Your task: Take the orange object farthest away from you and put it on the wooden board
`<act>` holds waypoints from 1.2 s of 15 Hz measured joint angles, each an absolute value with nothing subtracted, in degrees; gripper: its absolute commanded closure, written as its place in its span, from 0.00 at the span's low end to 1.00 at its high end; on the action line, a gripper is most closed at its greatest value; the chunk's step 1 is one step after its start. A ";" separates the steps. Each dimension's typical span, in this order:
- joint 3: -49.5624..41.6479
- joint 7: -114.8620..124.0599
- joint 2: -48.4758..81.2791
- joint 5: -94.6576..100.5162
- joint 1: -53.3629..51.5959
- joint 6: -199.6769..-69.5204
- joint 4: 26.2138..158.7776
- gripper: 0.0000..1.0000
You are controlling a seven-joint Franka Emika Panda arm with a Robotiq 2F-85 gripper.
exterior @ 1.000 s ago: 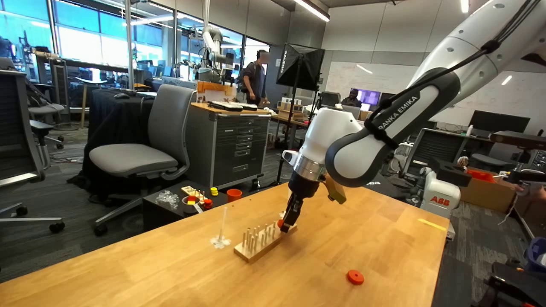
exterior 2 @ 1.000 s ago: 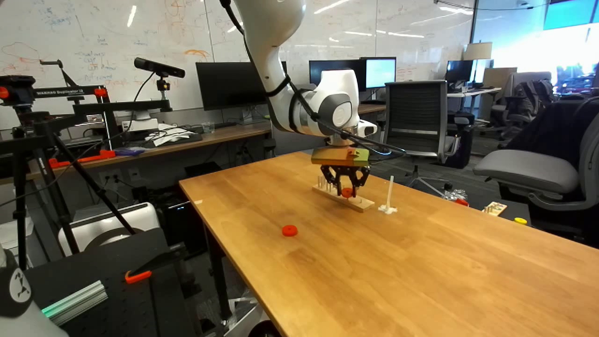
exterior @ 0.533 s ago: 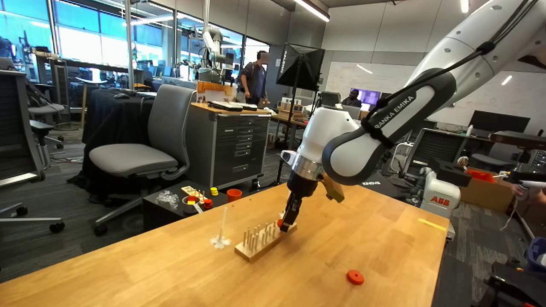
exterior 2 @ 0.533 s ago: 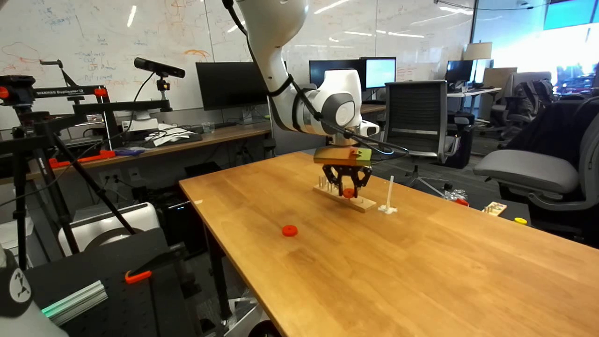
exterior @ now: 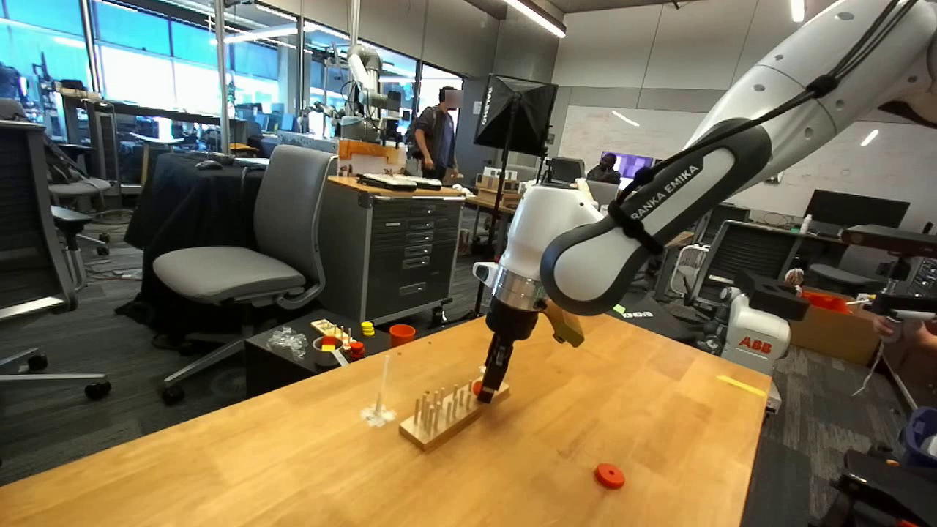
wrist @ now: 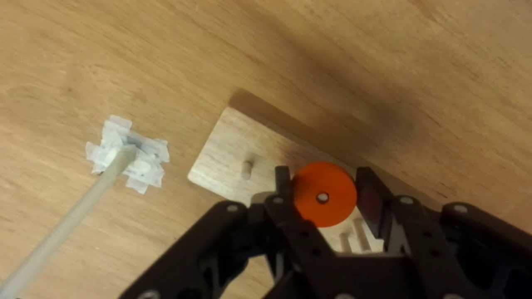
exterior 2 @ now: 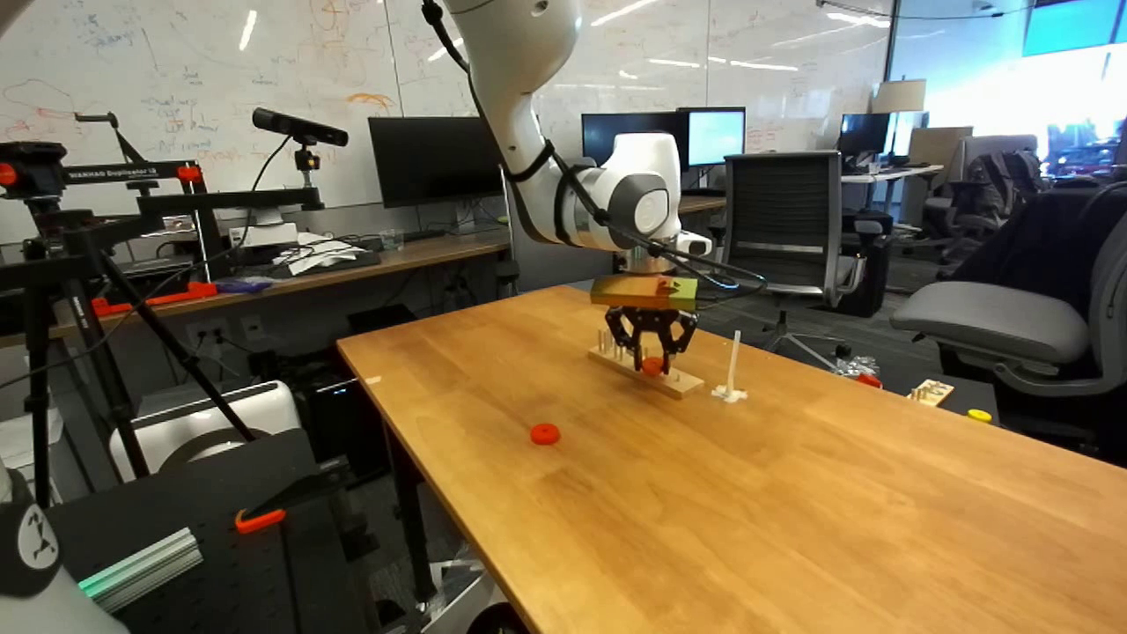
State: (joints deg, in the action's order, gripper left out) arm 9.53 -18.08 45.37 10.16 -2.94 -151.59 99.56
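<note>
Worktop (exterior: 527, 454): wood, grain in varied browns. From where I stand, a pegged wooden board (exterior: 452, 425) lies flat on it, long axis from 8 to 2 o'clock in an exterior view. Bearings off the board: thin pale rod (exterior: 382, 384), upright, foot set in white tape (exterior: 377, 419), near, 9 o'clock; orange-red disc (exterior: 609, 479), flat, centre hole, apart, 4 o'clock; yellow tape strip (exterior: 741, 386), by the edge, well apart, 3 o'clock.

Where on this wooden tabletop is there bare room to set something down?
Bare tabletop lies between the wooden board and the loose red disc; a wider stretch runs past the taped-down stick, on its side away from the board. The board itself is crowded: the jaws are opening around the orange disc over it, and that stick stands off one end.
</note>
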 measured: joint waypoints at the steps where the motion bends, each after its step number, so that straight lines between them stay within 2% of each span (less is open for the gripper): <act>1: 9.46 -17.97 45.53 10.16 -3.23 -151.06 99.28 0.18; 3: 9.41 -17.93 45.79 10.16 -3.72 -150.22 99.11 0.02; 4: 9.41 -17.93 45.80 10.16 -3.89 -149.85 99.11 0.00; 12: 9.41 -18.03 43.58 10.94 -4.36 -149.71 100.90 0.00; 18: 9.41 -18.51 35.44 12.00 -4.36 -150.94 109.50 0.00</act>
State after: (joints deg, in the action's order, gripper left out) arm 9.41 -18.51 35.44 12.00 -4.36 -150.94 109.50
